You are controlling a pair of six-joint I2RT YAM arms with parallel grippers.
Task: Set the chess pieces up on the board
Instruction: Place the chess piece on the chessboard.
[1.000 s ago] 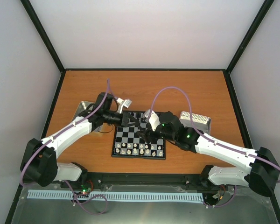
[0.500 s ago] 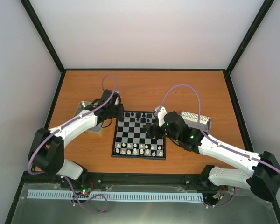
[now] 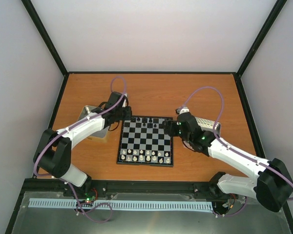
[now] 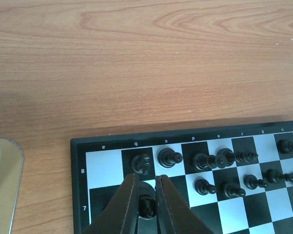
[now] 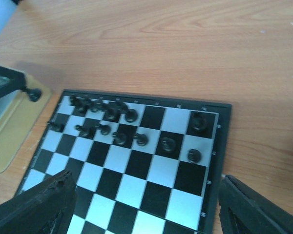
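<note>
The board (image 3: 145, 141) lies mid-table. Whitish pieces (image 3: 146, 156) fill its near rows and black pieces (image 3: 147, 121) stand in its far rows. My left gripper (image 3: 123, 118) is over the board's far left corner. In the left wrist view it (image 4: 146, 178) is shut on a black pawn (image 4: 147, 207) just above the board (image 4: 102, 168), in front of a black knight (image 4: 142, 163). My right gripper (image 3: 175, 127) is wide open and empty by the board's right edge. In the right wrist view it (image 5: 146, 209) straddles the board (image 5: 156, 170), with black pieces (image 5: 136, 139) beyond.
A shallow metal tray (image 3: 88, 118) sits left of the board and also shows in the left wrist view (image 4: 0, 185). A second tray (image 3: 207, 125) holding a whitish block sits to the right. Black frame posts border the wooden table (image 3: 151, 90).
My left gripper has swung from the board's far middle to its far left corner. My right gripper has drawn back from over the board to its right edge.
</note>
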